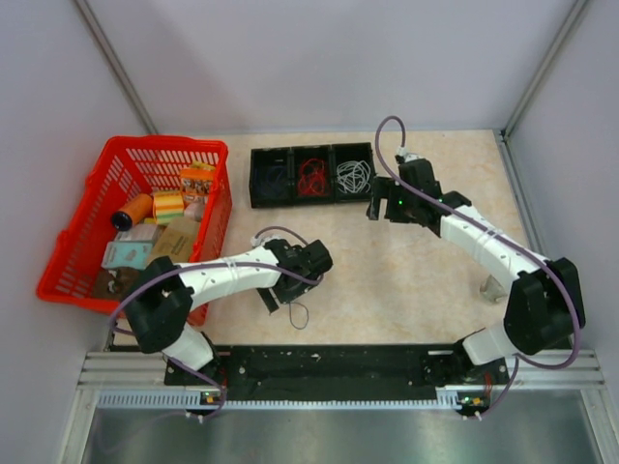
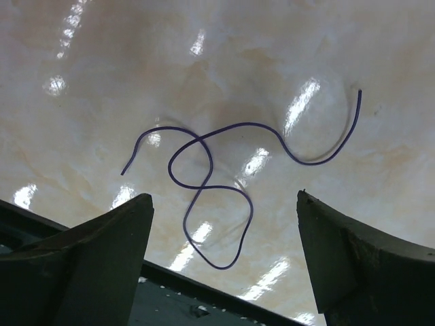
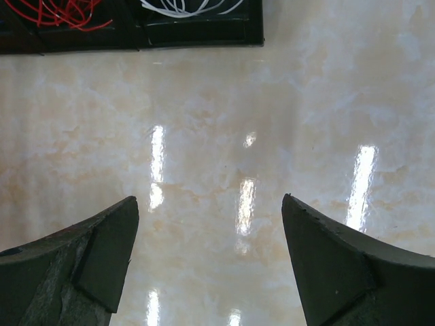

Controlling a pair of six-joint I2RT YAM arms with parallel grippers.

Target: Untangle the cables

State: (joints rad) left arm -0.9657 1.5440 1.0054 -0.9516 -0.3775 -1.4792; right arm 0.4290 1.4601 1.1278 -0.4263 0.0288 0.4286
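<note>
A single dark blue cable (image 2: 204, 187) lies loose in loops on the marble table, in front of my left gripper (image 2: 224, 197). That gripper is open, and the cable is not held. In the top view the same cable (image 1: 298, 314) lies near the table's front edge, beside the left gripper (image 1: 280, 300). My right gripper (image 3: 209, 198) is open and empty over bare table, just short of the black tray (image 3: 197, 34). The tray (image 1: 252, 203) has three compartments holding dark blue cables (image 1: 274, 174), red cables (image 1: 312, 177) and white cables (image 1: 354, 174). The right gripper (image 1: 375, 208) hovers by the tray's right end.
A red basket (image 1: 73, 246) full of small packages stands at the left, close to the left arm. A small pale object (image 1: 493, 287) sits by the right arm's base. A black rail (image 1: 329, 362) runs along the near edge.
</note>
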